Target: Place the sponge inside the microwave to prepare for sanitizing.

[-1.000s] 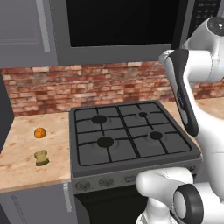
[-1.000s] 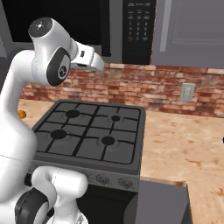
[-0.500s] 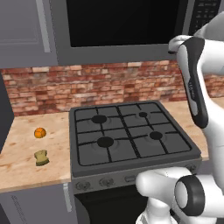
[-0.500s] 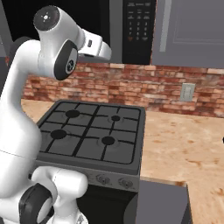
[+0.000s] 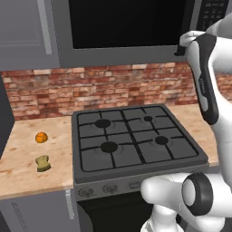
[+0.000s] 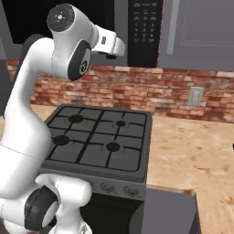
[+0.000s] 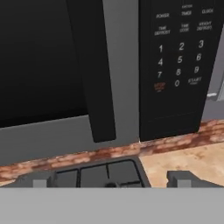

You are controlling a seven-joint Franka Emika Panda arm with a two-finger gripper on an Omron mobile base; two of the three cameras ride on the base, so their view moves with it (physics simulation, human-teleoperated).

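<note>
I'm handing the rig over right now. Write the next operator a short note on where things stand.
Pincer: open, empty, raised in front of the microwave, facing its dark door handle and keypad.
Sponge: on the counter left of the stove, beside an orange ball, untouched.
Microwave door: shut.
Done: nothing yet.
Left: open the door, fetch the sponge, put it inside.
</note>
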